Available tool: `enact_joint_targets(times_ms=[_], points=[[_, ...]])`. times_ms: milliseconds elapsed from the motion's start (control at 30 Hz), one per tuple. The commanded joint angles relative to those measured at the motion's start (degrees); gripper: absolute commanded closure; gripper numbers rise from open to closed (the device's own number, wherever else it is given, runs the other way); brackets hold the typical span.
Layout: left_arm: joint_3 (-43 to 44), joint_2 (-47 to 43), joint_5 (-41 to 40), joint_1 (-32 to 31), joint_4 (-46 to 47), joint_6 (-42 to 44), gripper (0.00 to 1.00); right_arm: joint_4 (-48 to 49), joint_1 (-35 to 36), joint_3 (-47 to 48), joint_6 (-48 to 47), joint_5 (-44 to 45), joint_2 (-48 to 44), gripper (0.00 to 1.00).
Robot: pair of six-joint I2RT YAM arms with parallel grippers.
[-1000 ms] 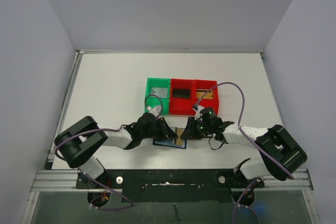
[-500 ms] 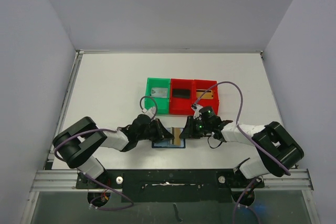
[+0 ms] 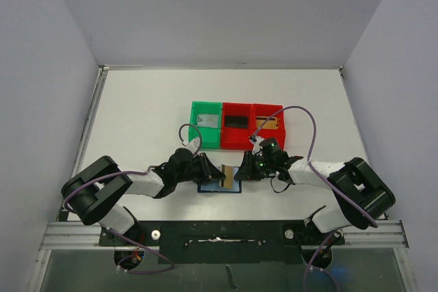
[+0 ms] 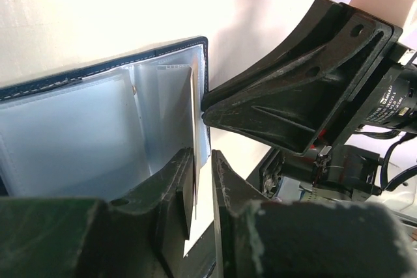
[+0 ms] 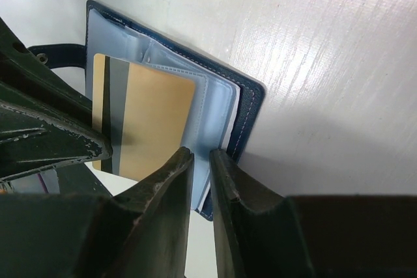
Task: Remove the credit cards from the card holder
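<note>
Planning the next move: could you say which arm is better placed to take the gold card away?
Probably the left: the left tool pinches the gold card, while the right tool grips the card holder's edge.

The navy card holder (image 5: 244, 105) lies open, pale clear pockets up. A gold-orange card (image 5: 153, 118) with a dark stripe stands on edge above its pockets. A silver-grey card (image 3: 206, 121) and a black card (image 3: 236, 122) lie well beyond its far edge.

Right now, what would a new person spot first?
A gold card pinched by the left claw, right over the open blue wallet near the front edge of the table. The right claw grips the wallet's edge. Behind sit a green tray and two red trays.
</note>
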Motion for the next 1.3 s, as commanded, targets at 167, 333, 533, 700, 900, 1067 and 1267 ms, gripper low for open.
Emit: enact_joint_targets(times_ms=[167, 333, 533, 700, 900, 1067, 1267], points=[[0.19, -1.53, 0.69, 0.32, 1.16, 1.43, 0.95, -5.4, 0.12, 0.15, -1.34, 4.71, -2.41, 0.8], [0.57, -2.07, 0.09, 0.32, -0.6, 2.13, 0.97, -0.69, 1.36, 1.29, 1.71, 4.78, -9.25, 0.79], [0.98, -1.93, -0.24, 0.36, -1.03, 2.44, 0.97, 0.65, 3.86, 3.59, 1.61, 4.53, -3.94, 0.77], [0.88, -2.98, -0.72, 0.45, -2.59, 3.1, 0.88, -3.24, 3.3, 4.88, 0.49, 5.54, 3.14, 0.78], [1.5, -4.6, -1.86, 0.4, -6.44, 4.88, 0.79, -3.99, 2.39, 4.43, 0.14, 5.89, 3.86, 0.78], [1.86, -5.85, -2.74, 0.88, -8.1, 5.78, 0.81, -3.65, 2.32, 4.29, 0.15, 5.66, 4.17, 0.78], [2.21, -3.33, 0.38, 1.61, -4.81, 5.47, 0.85, -3.51, 2.28, 4.16, -0.11, 5.32, 4.17, 0.78]])
